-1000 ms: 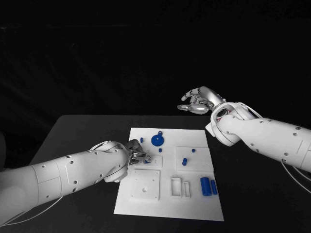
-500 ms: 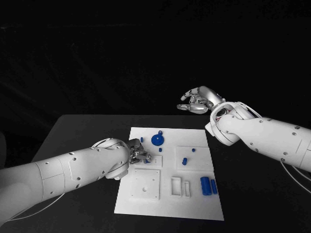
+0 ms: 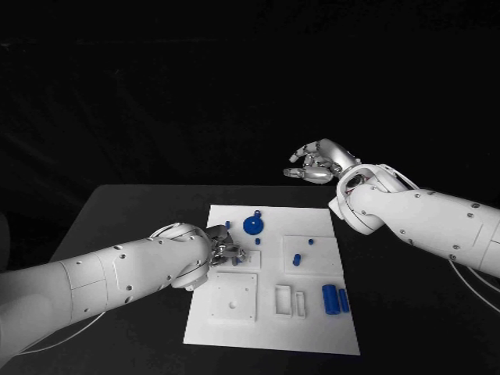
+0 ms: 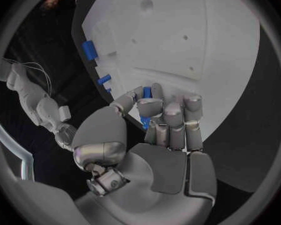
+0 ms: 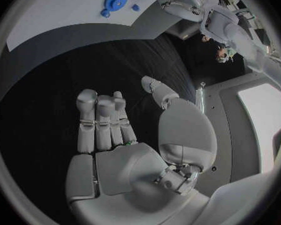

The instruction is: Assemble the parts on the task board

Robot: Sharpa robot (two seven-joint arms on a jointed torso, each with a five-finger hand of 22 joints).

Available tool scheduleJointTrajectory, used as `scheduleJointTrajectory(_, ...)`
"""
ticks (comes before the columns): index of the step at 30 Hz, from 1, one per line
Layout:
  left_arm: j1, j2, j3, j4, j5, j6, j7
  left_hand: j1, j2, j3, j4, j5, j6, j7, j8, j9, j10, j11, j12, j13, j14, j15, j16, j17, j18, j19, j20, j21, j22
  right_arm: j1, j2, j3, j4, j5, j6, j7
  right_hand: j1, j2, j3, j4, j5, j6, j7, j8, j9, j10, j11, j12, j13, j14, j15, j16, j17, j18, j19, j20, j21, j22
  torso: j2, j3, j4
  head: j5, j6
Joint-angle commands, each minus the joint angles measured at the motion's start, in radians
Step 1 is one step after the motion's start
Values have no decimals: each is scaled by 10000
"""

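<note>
At left we see the left hand [image 3: 219, 246] over the task board's [image 3: 273, 328] left side, fingers curled around a small blue part [image 4: 145, 121]. At right, the right hand [image 3: 318, 164] hovers beyond the board, loosely open, holding nothing.

One flat white rectangular task board [image 3: 275, 332]. Blue plastic parts visible on it: one round disc with hub [image 3: 254, 226], two cylinders side by side [image 3: 336, 299], roughly four small pegs [image 3: 298, 260]; some partly hidden by fingers.
</note>
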Motion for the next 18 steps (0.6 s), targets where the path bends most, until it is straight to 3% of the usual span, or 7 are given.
scheduleJointTrajectory(1, -66, 71, -33, 3, 32, 263, -41, -19, 201, 35, 7, -14, 2012, -1134, -29, -31, -414, -377, 72, -20, 560, -668, 34, -17, 52, 52, -1278, -64, 17, -35, 29, 5, -33, -15, 140, 42, 74, -6, -15, 40, 67, -14, 89, 57, 15, -69, 23, 36, -18, -27, -7, -69, -3, 1011, 37, 7, -65, 29, 6, 2, 8, -2, 6)
scheduleJointTrajectory(10, -57, 43, -31, -86, 15, 232, -77, -36, 173, 66, -49, -292, 1965, -1132, -12, -54, -437, -376, 87, -70, 537, -687, 20, -46, 76, 52, -1295, -67, 42, -56, 6, 5, -35, -13, 140, 48, 79, 2, -14, 45, 90, -15, 89, 58, 14, -73, 23, 42, -26, -28, -7, -69, -3, 1011, 35, 8, -69, 32, 4, -4, -5, -14, -6)
scheduleJointTrajectory(15, -49, 74, -29, -96, 26, 243, -55, 43, -43, 114, 32, -1065, 1874, -1091, -19, -117, -457, -329, 60, -210, 482, -685, -39, -130, 84, 37, -1296, -106, 71, -56, 2, 5, -40, -13, 147, 46, 80, 3, -15, 50, 114, -16, 89, 58, 14, -76, 23, 48, -33, -29, -7, -70, -2, 1011, 35, 8, -72, 34, 2, -7, -3, -33, -1)
scheduleJointTrajectory(18, -46, 85, -28, -108, 41, 180, -51, 52, -112, 111, 97, -1289, 1841, -1077, -33, -144, -466, -314, 39, -261, 465, -677, -61, -159, 83, 30, -1294, -123, 79, -56, 1, 5, -46, -12, 155, 43, 79, 3, -17, 52, 123, -17, 89, 58, 14, -77, 23, 50, -35, -30, -7, -70, -2, 1011, 35, 9, -72, 35, 0, -8, -2, -40, 3)
